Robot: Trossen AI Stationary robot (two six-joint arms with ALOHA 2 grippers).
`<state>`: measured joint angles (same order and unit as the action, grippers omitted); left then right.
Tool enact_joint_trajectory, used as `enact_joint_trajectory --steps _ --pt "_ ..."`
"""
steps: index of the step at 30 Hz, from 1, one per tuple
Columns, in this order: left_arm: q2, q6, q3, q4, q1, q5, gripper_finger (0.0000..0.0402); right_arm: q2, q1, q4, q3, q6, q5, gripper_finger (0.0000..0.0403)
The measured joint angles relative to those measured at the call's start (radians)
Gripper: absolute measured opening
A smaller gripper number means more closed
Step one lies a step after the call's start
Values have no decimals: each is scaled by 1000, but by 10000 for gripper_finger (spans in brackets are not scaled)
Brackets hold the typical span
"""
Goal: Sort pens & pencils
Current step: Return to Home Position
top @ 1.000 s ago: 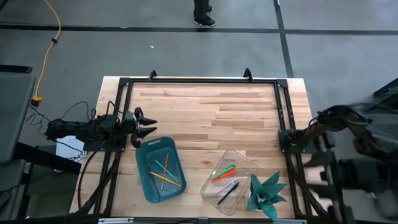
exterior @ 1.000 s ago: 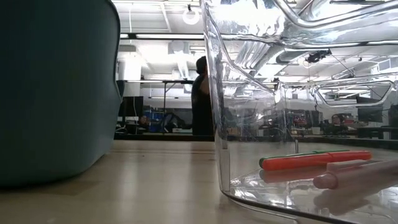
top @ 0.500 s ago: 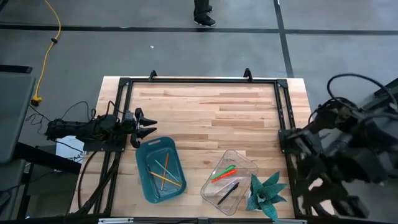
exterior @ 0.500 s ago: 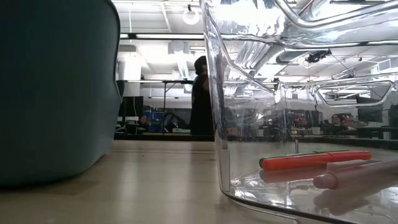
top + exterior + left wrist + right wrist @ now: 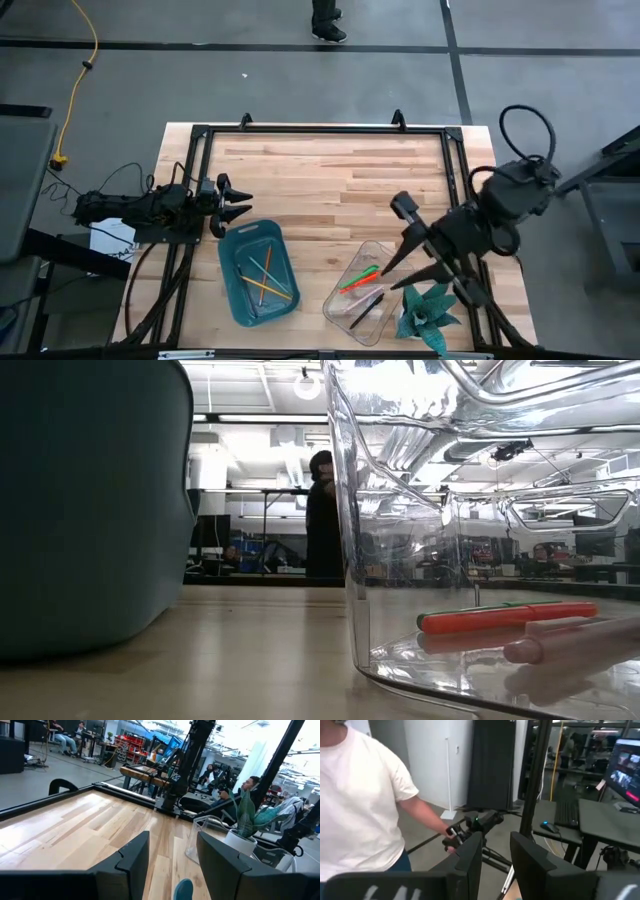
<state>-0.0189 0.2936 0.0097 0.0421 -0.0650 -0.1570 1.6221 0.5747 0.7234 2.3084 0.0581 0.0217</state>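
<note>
Your pens [image 5: 358, 279] (green, red-orange, black) lie in the clear plastic bin [image 5: 336, 308]; thin pencils [image 5: 265, 281] in the teal plastic tray [image 5: 232, 262] just beside it. Right gripper [image 5: 496, 840], fingers apart, empty, hangs over the bin's far corner, probably clear of the rim. Teal spiky plant [image 5: 428, 305] crowds the bin's right side. Left gripper [image 5: 243, 203], fingers apart, beyond the tray.

Read from above as a clock face with twelve at the far edge, the light wooden plank table [image 5: 330, 170] carries the teal plastic oblong bin [image 5: 248, 245] at seven, with the thin yellow and orange pencils [image 5: 265, 280] crossed inside it. The clear plastic bin [image 5: 388, 300] sits at five and holds the thicker pens [image 5: 358, 278]. The green spiky-leaved plant [image 5: 428, 308] stands just beside that bin, at its four o'clock.
</note>
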Motion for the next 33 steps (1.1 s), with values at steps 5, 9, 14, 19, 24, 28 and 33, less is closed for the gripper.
enact_joint_trajectory --steps 5,9,14,19,24,28,33 --pt "0 0 0 0 0 0 152 -16 -50 40 0 10 57 92" --pt "0 0 0 0 0 0 152 -14 -82 58 0 13 62 92" --pt "0 0 0 0 0 0 152 -27 -160 35 0 34 96 92" --pt "0 0 0 0 0 0 152 -49 -276 -27 0 24 160 92" --pt "0 3 0 0 0 0 152 -72 -402 -55 0 -16 131 92" --pt "0 3 0 0 0 0 152 -86 -497 -54 0 -30 5 92" --pt "0 2 0 0 0 0 152 -128 -533 114 0 -50 -5 92"
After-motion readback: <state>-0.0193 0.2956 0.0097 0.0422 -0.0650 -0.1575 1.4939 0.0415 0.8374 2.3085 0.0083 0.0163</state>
